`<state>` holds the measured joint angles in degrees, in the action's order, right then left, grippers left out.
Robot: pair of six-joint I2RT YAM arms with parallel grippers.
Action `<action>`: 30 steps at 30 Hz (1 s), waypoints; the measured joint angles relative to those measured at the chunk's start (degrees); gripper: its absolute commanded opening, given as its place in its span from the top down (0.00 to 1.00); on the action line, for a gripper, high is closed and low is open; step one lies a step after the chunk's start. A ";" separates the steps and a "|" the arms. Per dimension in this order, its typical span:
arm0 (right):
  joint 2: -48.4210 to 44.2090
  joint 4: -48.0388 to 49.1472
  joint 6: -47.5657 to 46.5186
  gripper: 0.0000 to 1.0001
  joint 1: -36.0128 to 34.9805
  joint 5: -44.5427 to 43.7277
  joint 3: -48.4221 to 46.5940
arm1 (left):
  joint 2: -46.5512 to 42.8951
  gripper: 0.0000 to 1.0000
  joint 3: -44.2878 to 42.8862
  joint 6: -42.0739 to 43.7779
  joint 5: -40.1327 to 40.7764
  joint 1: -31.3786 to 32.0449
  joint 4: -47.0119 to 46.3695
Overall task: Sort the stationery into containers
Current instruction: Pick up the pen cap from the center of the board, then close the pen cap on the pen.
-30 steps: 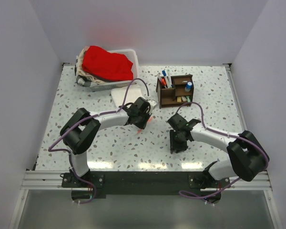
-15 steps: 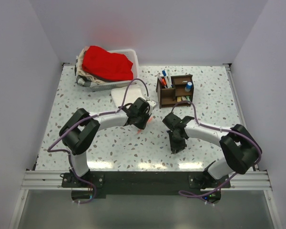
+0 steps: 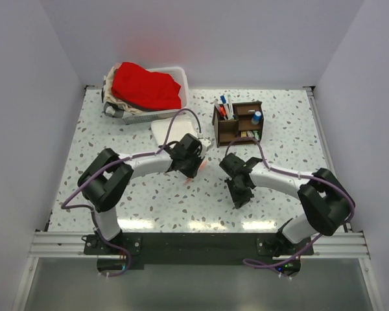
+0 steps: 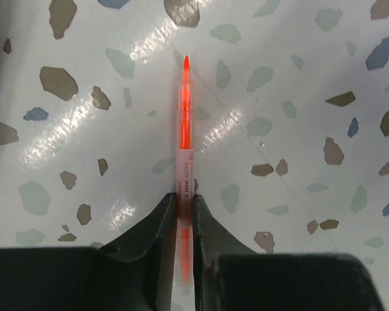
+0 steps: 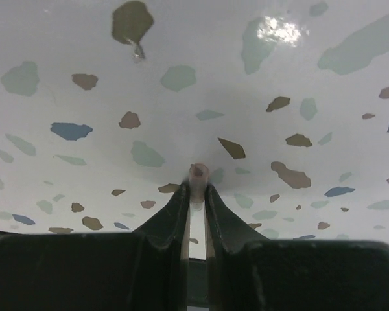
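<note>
My left gripper point(image 4: 185, 197) is shut on a slim orange highlighter point(image 4: 184, 116), which points away from the fingers just above the speckled table. From above, this gripper point(image 3: 192, 167) sits left of centre, and a bit of the highlighter point(image 3: 194, 171) shows red under it. My right gripper point(image 5: 197, 184) is pinched on a tiny beige-pink piece point(image 5: 198, 172) at its fingertips, low over the table. In the top view that gripper point(image 3: 240, 201) points toward the near edge. The dark wooden organizer point(image 3: 236, 123) stands at the back right, holding pens and a small blue bottle point(image 3: 256, 117).
A white basket point(image 3: 181, 81) with red cloth sits at the back left. A folded white cloth point(image 3: 163, 127) lies in front of it, close to my left wrist. White walls enclose the table on three sides.
The right gripper's jaws have narrowed onto the small beige-pink piece, and it turned slightly in place. The left arm and its highlighter have barely moved.
</note>
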<state>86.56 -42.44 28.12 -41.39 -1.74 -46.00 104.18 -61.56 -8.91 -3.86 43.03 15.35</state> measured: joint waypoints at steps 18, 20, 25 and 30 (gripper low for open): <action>-17.70 -1.33 -42.84 1.00 -1.31 -1.33 -11.56 | -11.74 1.00 1.51 15.67 -10.05 -0.83 13.09; -24.33 -0.31 -50.40 1.00 -1.33 -2.93 -6.08 | -12.28 1.00 1.49 16.63 -11.52 -1.36 13.62; -41.83 6.32 -68.32 1.00 -1.31 -5.33 6.49 | -12.26 1.00 0.48 18.97 -17.64 -3.23 17.70; -50.36 20.24 -85.24 1.00 -1.31 -2.80 17.11 | -12.26 1.00 -1.46 22.01 -28.65 -5.73 22.25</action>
<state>36.21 -22.20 -57.12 -42.70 -4.54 -28.88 91.92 -63.02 13.10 -32.51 37.30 37.60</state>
